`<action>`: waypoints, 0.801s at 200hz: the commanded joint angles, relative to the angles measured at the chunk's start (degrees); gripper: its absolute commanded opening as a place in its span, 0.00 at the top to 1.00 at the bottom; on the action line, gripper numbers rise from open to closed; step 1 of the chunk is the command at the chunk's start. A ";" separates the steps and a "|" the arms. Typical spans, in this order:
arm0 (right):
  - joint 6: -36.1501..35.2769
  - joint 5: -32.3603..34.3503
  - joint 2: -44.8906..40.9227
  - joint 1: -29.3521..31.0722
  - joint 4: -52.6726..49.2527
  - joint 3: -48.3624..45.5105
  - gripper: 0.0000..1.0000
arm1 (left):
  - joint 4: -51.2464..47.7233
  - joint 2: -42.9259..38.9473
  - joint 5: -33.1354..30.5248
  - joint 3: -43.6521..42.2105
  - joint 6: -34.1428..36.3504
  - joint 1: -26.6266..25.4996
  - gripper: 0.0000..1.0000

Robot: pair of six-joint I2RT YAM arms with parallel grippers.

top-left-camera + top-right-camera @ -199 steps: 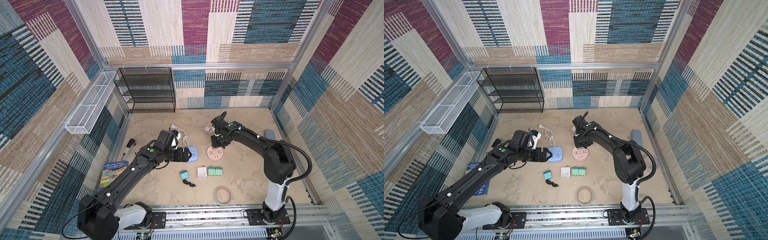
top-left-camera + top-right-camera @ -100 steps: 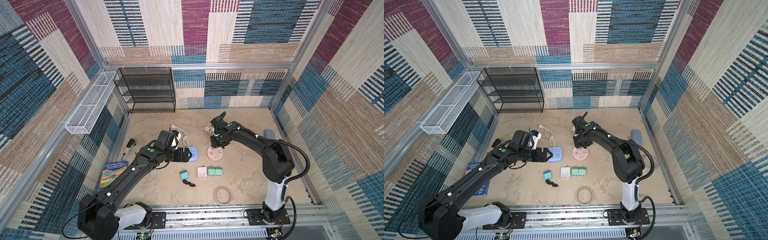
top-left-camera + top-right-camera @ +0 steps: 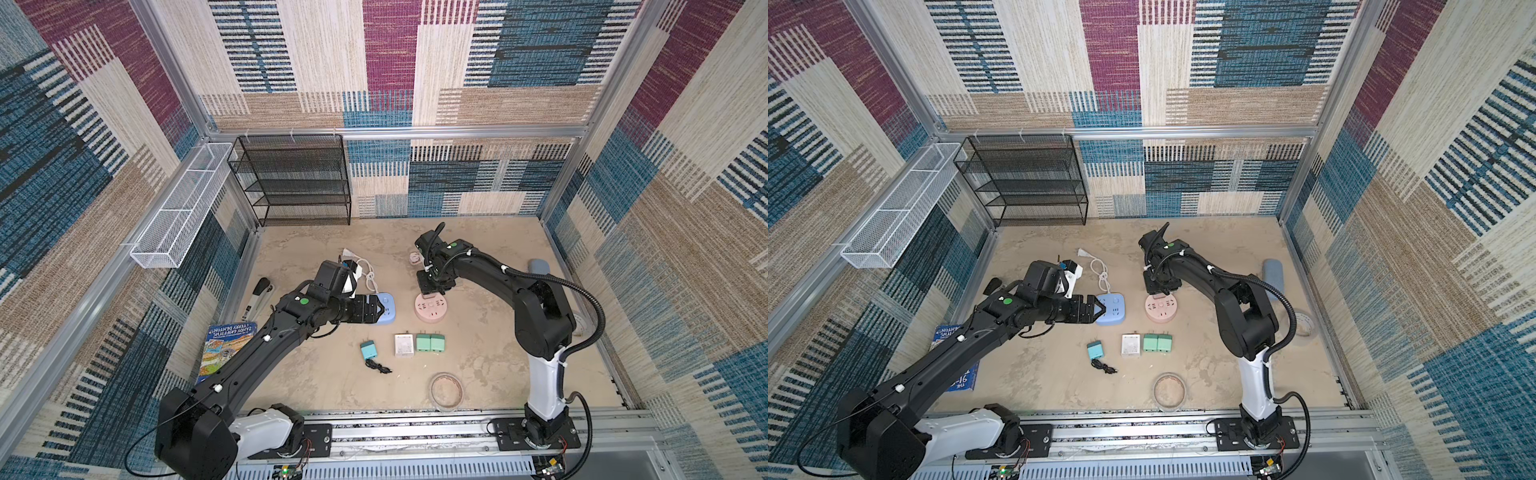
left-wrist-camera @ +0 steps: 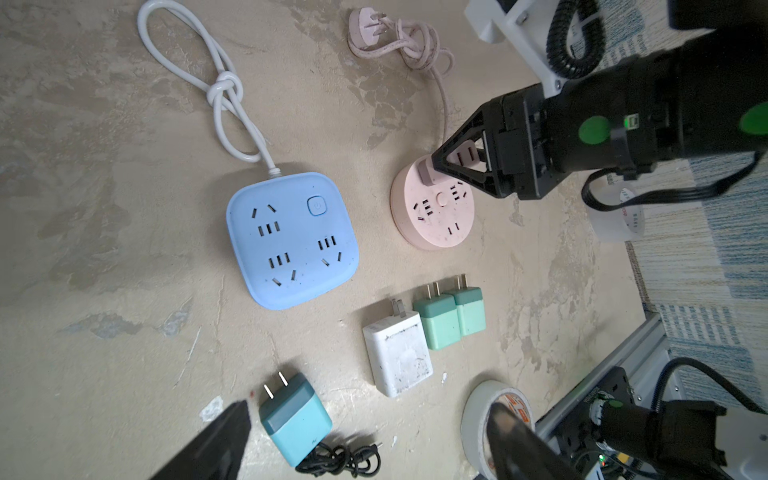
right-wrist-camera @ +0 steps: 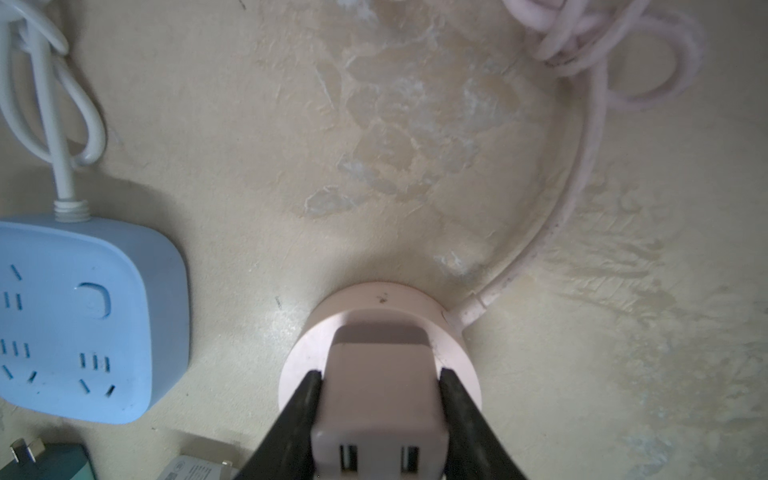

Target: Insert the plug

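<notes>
Two arms reach over the sandy floor. The right gripper (image 5: 380, 374) points down, its jaws pinching a pink plug (image 5: 378, 407) by its sides. The plug stands upright on the far edge of the round pink socket (image 3: 430, 311), its base against the socket's top. The left gripper (image 3: 1099, 309) hangs raised at the left side of the blue power strip (image 4: 291, 241), jaws spread wide, gripping nothing. Nearer, a white charger (image 4: 399, 353) lies just beside two green chargers (image 4: 438, 324).
</notes>
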 commanded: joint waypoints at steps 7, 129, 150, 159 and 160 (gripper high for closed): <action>0.48 0.44 1.43 0.64 -1.59 -0.44 1.00 | 0.73 0.15 0.38 -0.08 0.10 0.04 0.06; 5.08 -1.97 0.95 1.29 9.69 -14.94 1.00 | 0.47 -0.50 0.13 -0.18 0.01 0.10 0.06; 5.55 -0.45 -1.48 1.32 9.98 -15.06 1.00 | 0.27 -0.64 -0.10 0.01 -0.03 0.04 0.06; 5.61 0.68 -2.15 1.29 9.80 -14.67 1.00 | 0.30 -0.63 -0.31 0.01 -0.07 0.04 0.06; 5.61 0.84 -2.20 1.28 9.78 -14.60 1.00 | 0.38 -0.63 -0.32 0.01 -0.07 0.04 0.06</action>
